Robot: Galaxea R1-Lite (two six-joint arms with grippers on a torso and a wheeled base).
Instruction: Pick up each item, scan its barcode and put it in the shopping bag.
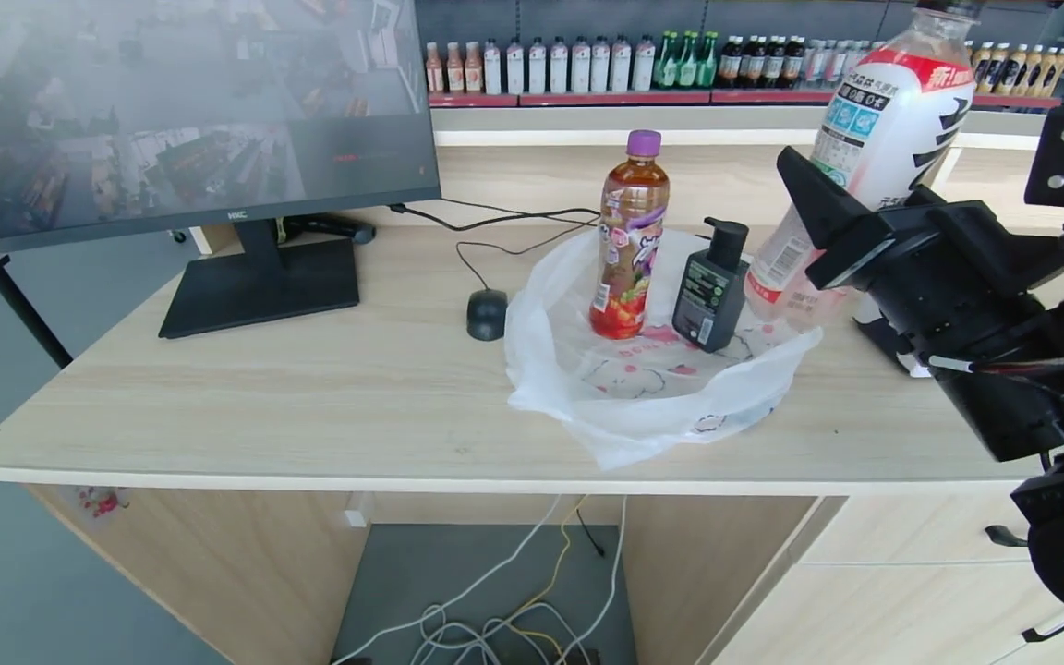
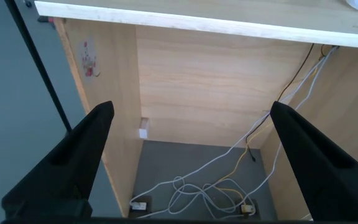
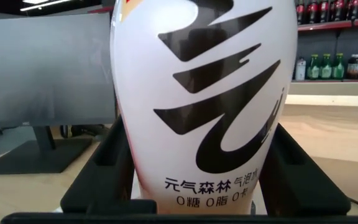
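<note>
1. White bottle [image 3: 197, 106]: my right gripper [image 3: 197, 196] has it clamped, one finger on each side of its rounded body. It leans in my hold, with most of its height above the fingers. On such a smooth curve, I judge a quick swing or further tilt could make it pivot or slide out.
2. My left gripper [image 2: 191, 155] hangs low before the counter's open bay, fingers wide apart and holding nothing. If it lifts straight up, it could strike the counter edge [image 2: 185, 23] above it.
3. The shopping bag [image 1: 643, 425] lies slumped open on the counter, and the white bottle's base hangs by its right rim. I cannot tell whether they touch. The soft rim gives no support, so a bottle set down on it would likely tip outwards.
4. The pump bottle [image 1: 712, 291] stands in the bag just beside my bottle's base. Lowering carelessly could knock it over.
5. The tea bottle [image 1: 629, 240] stands next to it, tall and narrow. It would probably fall next.
6. The mouse [image 1: 487, 314] sits just beside the bag's far-left edge. Dragging the bag could snag its cable.
</note>
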